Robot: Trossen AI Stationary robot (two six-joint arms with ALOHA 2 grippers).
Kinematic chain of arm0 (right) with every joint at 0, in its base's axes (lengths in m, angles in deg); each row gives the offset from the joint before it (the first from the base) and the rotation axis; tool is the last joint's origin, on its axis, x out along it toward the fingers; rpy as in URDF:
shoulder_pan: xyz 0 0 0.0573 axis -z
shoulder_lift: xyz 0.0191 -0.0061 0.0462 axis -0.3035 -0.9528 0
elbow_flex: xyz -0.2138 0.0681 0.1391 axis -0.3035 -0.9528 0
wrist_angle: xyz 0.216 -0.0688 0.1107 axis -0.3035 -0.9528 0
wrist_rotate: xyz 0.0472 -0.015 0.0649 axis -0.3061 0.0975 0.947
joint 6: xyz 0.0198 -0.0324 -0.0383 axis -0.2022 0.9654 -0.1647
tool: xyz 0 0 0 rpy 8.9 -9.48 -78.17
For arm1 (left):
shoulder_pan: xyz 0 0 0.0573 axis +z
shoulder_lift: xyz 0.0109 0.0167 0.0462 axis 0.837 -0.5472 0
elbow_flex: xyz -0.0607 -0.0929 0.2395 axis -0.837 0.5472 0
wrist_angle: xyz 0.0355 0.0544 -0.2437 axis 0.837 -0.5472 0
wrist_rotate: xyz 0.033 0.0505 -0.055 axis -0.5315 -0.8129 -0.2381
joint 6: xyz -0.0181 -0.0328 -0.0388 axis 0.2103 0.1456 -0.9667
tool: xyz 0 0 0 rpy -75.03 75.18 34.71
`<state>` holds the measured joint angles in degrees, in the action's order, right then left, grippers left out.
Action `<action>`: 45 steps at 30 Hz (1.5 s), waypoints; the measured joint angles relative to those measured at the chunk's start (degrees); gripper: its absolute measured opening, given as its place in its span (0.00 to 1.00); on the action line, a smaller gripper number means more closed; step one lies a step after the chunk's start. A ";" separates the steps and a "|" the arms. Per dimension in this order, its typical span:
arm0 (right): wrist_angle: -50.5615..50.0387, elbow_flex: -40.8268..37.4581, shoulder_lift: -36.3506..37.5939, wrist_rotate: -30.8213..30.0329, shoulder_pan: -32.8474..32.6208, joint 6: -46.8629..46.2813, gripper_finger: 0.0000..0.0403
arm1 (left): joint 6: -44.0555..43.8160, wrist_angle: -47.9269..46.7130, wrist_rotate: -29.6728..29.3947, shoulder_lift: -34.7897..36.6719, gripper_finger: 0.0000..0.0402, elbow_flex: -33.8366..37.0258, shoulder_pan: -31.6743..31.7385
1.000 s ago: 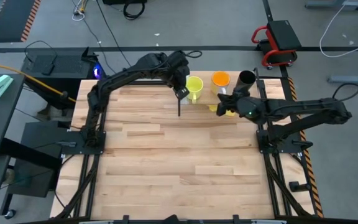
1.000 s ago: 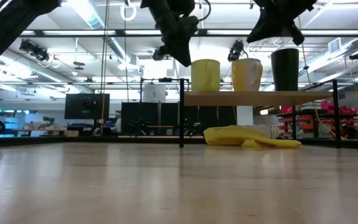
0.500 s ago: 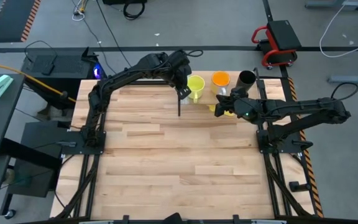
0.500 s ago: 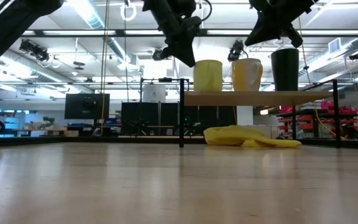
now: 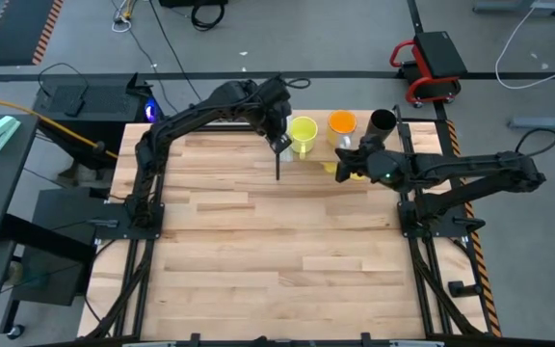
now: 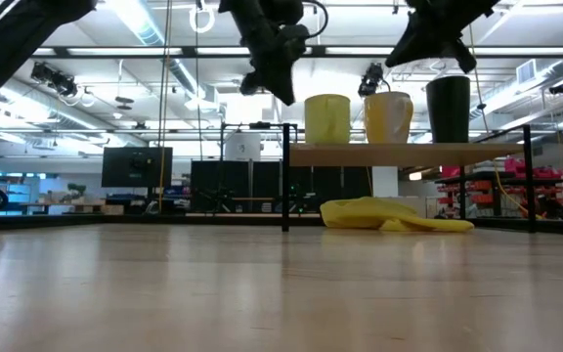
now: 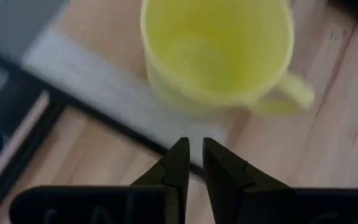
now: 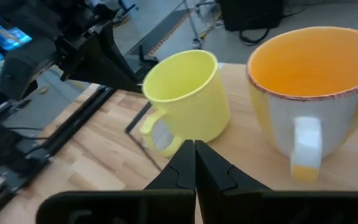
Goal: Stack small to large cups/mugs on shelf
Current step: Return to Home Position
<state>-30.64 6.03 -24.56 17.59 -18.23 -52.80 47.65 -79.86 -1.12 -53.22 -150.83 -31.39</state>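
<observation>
Three cups stand upright in a row on the shelf (image 6: pixel 409 150) at the table's far edge: the yellow mug (image 6: pixel 326 119) with its handle (image 7: pixel 288 93), the orange cup (image 8: pixel 316 93) with pale outside, and the tall black cup (image 6: pixel 448 110). My left gripper (image 7: pixel 192 152) is slightly open and hovers just left of the yellow mug, tipped down, touching nothing. My right gripper (image 8: pixel 194 152) is shut. It hangs on the near side of the shelf, in front of the orange cup.
A flat yellow banana-like thing (image 6: pixel 394 215) lies on the tabletop under the shelf. Thin black posts (image 6: pixel 285 176) carry the shelf board. The wide wood tabletop (image 5: pixel 277 251) stretches toward the near edge. The left arm (image 8: pixel 73 50) shows beyond the yellow mug.
My left gripper moved a little right toward the yellow mug, then drew back left. The yellow mug now stands slightly farther right on the shelf than a second ago. My right gripper hardly moved.
</observation>
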 joint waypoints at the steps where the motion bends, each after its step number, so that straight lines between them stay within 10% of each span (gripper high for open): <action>1: -0.05 0.00 0.60 0.87 -0.10 0.12 0.01 | -0.34 -2.23 0.00 0.22 0.13 -0.32 -0.23; 16: -2.90 0.00 18.67 2.64 -13.05 1.38 0.01 | -4.04 -14.22 -1.77 9.49 0.12 -1.49 -9.15; 27: -10.44 0.00 27.07 1.81 -21.54 3.20 0.01 | -14.36 -13.02 -18.55 21.15 0.14 -1.53 -10.54; 38: -10.53 0.00 29.69 -1.30 -28.04 4.87 0.01 | -16.04 -13.33 -25.09 22.01 0.10 -0.65 -15.01; 45: -2.48 -3.67 25.96 -5.04 -33.80 3.42 0.03 | -20.65 -6.24 -27.07 24.98 0.07 11.80 -17.63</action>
<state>-33.12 2.35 1.40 12.56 -52.03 -49.38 27.00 -86.10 -28.20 -28.24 -139.03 -49.02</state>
